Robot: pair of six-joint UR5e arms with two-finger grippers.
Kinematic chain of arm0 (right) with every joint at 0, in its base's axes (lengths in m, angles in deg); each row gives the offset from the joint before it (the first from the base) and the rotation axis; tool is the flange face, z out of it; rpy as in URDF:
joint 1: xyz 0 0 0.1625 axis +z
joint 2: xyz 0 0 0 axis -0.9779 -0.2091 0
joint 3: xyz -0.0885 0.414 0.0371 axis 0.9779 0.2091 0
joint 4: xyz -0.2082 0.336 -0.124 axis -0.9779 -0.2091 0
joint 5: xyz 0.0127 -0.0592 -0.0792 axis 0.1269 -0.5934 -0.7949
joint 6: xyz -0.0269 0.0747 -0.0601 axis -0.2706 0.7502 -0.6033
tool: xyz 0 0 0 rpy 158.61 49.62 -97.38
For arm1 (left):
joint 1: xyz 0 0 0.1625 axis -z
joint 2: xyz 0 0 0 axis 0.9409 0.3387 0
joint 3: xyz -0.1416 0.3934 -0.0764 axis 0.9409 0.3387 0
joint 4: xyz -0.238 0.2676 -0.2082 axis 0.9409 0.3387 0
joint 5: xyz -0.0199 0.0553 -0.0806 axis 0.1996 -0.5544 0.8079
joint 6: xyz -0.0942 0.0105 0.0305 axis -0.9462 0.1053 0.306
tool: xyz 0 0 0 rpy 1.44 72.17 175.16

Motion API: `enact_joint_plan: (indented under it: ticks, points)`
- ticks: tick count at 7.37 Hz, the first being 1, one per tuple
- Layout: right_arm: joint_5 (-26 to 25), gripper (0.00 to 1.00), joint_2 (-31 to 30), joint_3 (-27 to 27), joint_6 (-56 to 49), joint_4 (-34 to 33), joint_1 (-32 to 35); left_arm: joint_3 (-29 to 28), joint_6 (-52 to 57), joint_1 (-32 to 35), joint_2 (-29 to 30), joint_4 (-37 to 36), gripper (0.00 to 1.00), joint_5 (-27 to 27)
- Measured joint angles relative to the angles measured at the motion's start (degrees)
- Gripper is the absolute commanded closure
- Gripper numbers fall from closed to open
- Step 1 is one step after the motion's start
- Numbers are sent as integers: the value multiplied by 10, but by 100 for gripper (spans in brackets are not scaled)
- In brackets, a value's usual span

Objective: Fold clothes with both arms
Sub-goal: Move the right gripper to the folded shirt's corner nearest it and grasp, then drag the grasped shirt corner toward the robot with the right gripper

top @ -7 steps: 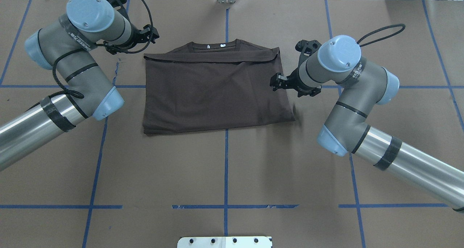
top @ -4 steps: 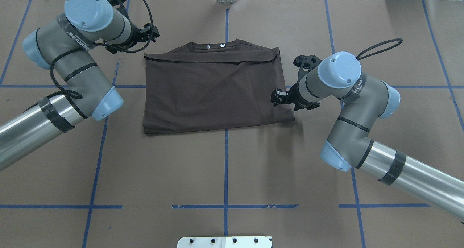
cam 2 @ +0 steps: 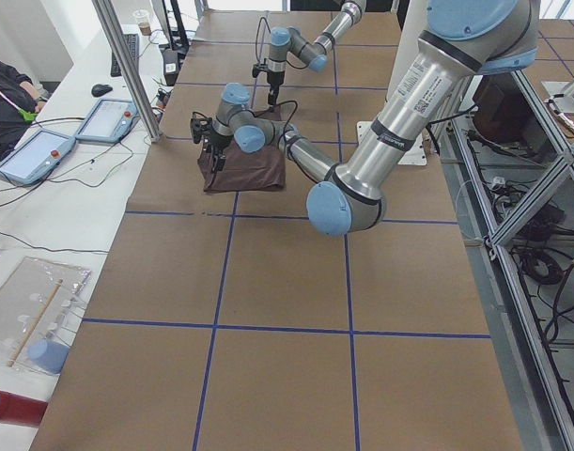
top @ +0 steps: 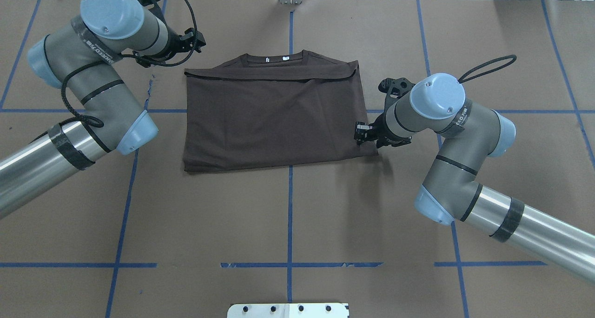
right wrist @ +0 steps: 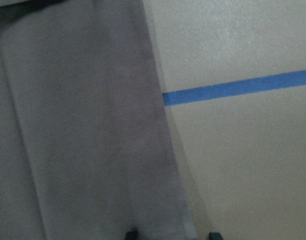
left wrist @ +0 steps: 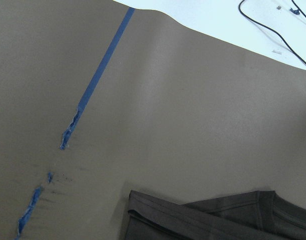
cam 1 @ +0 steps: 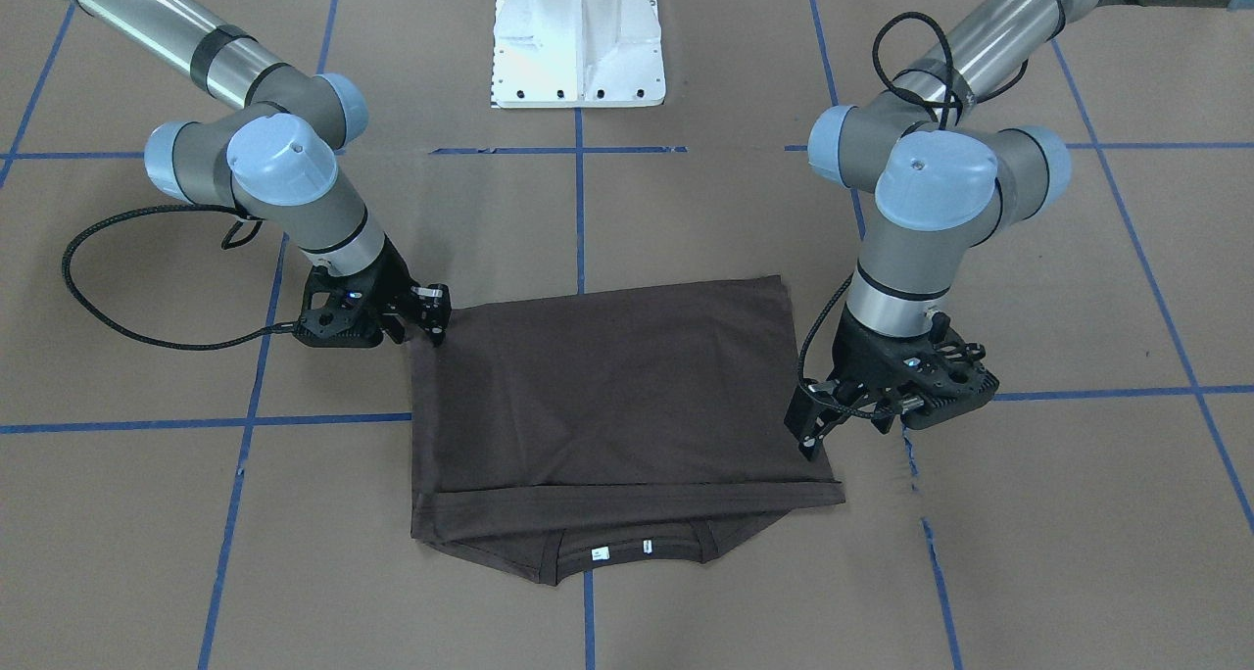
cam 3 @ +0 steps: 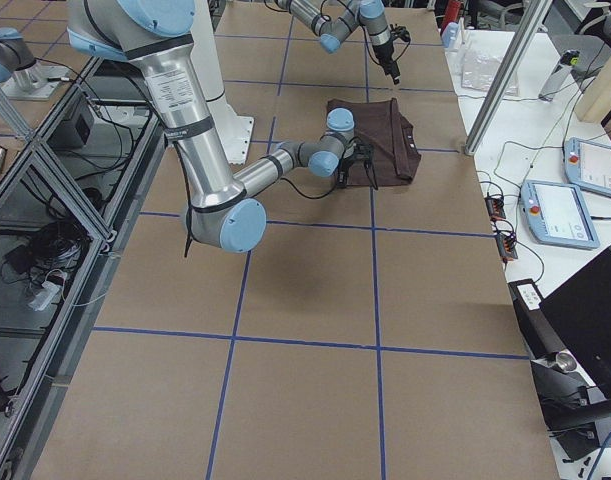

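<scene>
Dark brown short-sleeved cotton T-shirt (top: 274, 118), folded to a rough rectangle, flat on the brown paper-covered table (top: 288, 215). Placed straight out from the white metal pedestal base (cam 1: 578, 38), astride the blue tape line (top: 289, 206) leading away from it. Ribbed round collar (top: 274, 57) and two small white neck tags (cam 1: 600, 552) on the edge farthest from the pedestal base. Doubled-over top layer ending just short of that collar.

Black two-finger right gripper (cam 1: 434, 317) low at the shirt corner nearest the pedestal base, on the robot's right side. Fingertips (right wrist: 131, 234) spread apart in the wrist view, either side of the shirt's side edge. Contact with the cloth impossible to judge. Silver-grey right arm (top: 465, 136) sharply bent beside that edge.

Black two-finger left gripper (cam 1: 811, 440) pointing down at the shirt corner farthest from the pedestal base, on the robot's left side. Apparently above the table rather than on it. Wrist view there showing the cloth corner, bare paper and a torn stretch of tape. Spacing of its fingers: wide open. Silver-grey left arm (top: 93, 76) folded back toward the pedestal base.
</scene>
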Motion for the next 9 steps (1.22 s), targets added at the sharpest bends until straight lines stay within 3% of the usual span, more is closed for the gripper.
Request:
enact_joint_plan:
  ticks: [1,2,5,6,9]
  points:
    - [0,95,-3,-3,0,0,-2,2,0,0,0,0,0,0]
    - [1,100,-6,-7,-1,0,-3,4,-1,0,-1,0,0,0]
    - [8,100,-25,-35,-2,-2,-11,8,-1,0,-1,-1,0,0]
    - [7,100,-58,-75,-2,-2,-21,8,-2,0,-1,-1,0,0]
    - [-5,100,-258,-295,4,-1,-116,19,-21,-1,-1,-1,0,0]
